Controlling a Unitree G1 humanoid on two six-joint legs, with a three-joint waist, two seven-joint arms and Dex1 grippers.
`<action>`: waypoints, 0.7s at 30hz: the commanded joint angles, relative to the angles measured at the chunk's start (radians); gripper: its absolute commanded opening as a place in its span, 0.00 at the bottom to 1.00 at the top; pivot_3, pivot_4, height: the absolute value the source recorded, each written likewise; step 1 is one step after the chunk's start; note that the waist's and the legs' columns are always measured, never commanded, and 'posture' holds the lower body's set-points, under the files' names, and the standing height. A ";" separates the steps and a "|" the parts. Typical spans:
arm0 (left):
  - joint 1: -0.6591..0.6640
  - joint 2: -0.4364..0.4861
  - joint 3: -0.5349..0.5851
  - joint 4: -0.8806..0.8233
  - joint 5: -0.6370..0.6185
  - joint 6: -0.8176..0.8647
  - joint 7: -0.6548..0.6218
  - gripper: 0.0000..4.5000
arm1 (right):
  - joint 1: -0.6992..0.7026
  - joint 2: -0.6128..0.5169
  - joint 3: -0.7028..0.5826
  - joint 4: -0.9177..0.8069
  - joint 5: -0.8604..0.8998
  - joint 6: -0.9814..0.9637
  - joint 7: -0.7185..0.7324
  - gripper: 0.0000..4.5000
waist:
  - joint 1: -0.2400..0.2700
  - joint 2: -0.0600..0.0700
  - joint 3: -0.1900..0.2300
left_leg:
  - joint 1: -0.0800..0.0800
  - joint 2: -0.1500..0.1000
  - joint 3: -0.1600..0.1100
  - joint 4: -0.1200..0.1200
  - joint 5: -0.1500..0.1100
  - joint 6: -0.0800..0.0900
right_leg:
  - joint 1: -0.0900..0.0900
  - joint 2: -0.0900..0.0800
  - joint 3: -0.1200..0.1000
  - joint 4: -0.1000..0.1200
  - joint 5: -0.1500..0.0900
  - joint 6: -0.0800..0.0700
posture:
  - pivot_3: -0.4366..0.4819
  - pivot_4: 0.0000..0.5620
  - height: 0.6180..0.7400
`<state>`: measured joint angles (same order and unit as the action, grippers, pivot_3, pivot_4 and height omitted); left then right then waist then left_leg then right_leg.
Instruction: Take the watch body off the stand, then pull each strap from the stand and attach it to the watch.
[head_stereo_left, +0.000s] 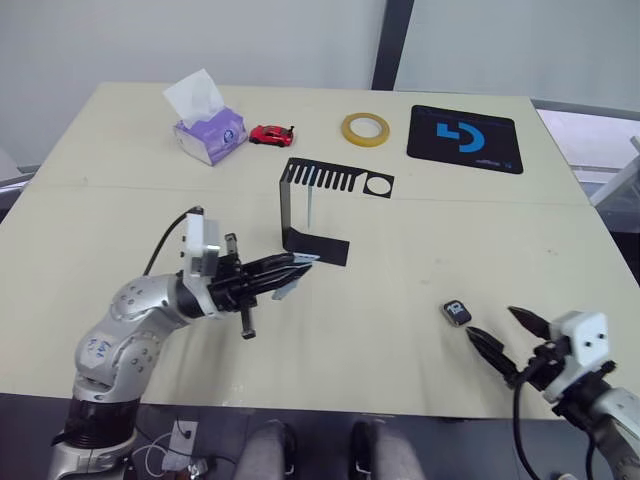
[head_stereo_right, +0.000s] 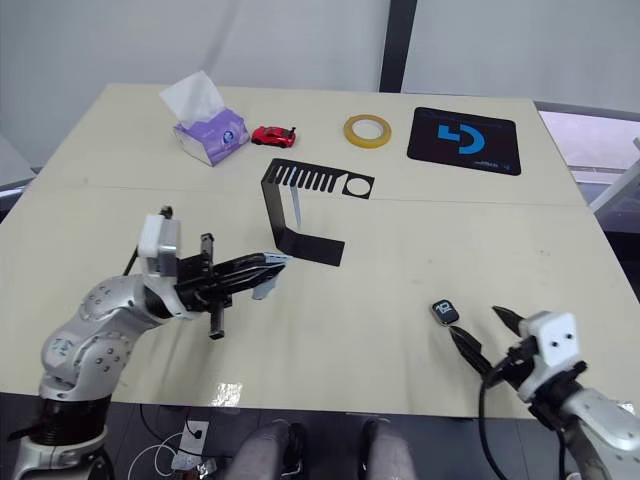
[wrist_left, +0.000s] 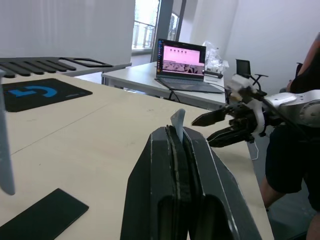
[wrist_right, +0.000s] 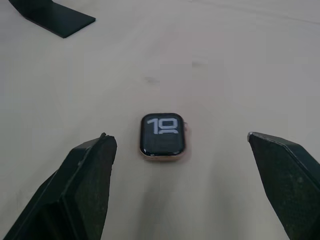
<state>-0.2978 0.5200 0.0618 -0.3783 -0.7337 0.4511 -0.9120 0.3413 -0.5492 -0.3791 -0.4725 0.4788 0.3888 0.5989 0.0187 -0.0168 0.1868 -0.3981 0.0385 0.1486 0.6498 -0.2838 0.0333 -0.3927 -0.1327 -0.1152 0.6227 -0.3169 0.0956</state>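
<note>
Already the small square black watch body (wrist_right: 162, 137) lies on the beige worktop (head_stereo_left: 400, 300), off the thin black bent-sheet stand (head_stereo_left: 312, 215), just beyond the tips of my right gripper's (wrist_right: 179, 150) spread fingers. My left gripper (head_stereo_left: 300, 268) pinches one pale-blue strap (wrist_left: 178, 122) (the other hangs at the stand); next comes mating strap to watch.

Left tool (head_stereo_left: 300, 266) pinched closed; right tool (head_stereo_left: 500, 332) spread wide.

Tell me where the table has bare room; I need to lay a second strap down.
Bare: between the stand and the watch body, and the front middle between both pincers. Crowded: the far edge, with tissue box, toy car, tape roll, mat.
</note>
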 joint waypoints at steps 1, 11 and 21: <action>-0.014 -0.011 -0.047 -0.039 0.037 -0.045 -0.021 0.00 | -0.049 -0.016 0.048 -0.020 -0.039 0.059 -0.055 0.99 | 0.003 0.000 0.000 | 0.000 0.000 0.000 0.000 0.000 0.000 | 0.000 0.000 0.000 0.000 0.000 0.000 | 0.48 0.27 1.00; -0.010 -0.042 -0.106 -0.043 0.057 -0.059 -0.028 0.00 | -0.156 -0.041 0.118 0.024 -0.105 0.174 -0.100 0.99 | 0.004 0.000 0.000 | -0.001 -0.001 0.000 0.001 0.000 0.002 | -0.001 0.001 -0.001 0.001 0.000 0.000 | 0.48 0.27 1.00; 0.000 -0.041 -0.101 -0.040 0.069 -0.066 -0.031 0.00 | -0.176 -0.038 0.155 0.023 -0.113 0.214 -0.094 0.88 | 0.004 0.000 0.000 | -0.002 -0.001 0.000 0.002 0.001 0.002 | 0.000 0.001 -0.001 0.002 0.000 0.000 | 0.48 0.27 1.00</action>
<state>-0.3025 0.4802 -0.0410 -0.3847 -0.6624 0.4027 -0.9388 0.1643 -0.5837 -0.2338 -0.4307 0.3754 0.5963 0.5087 0.0224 -0.0168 0.1867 -0.3996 0.0377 0.1487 0.6521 -0.2832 0.0356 -0.3930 -0.1317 -0.1162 0.6246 -0.3167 0.0961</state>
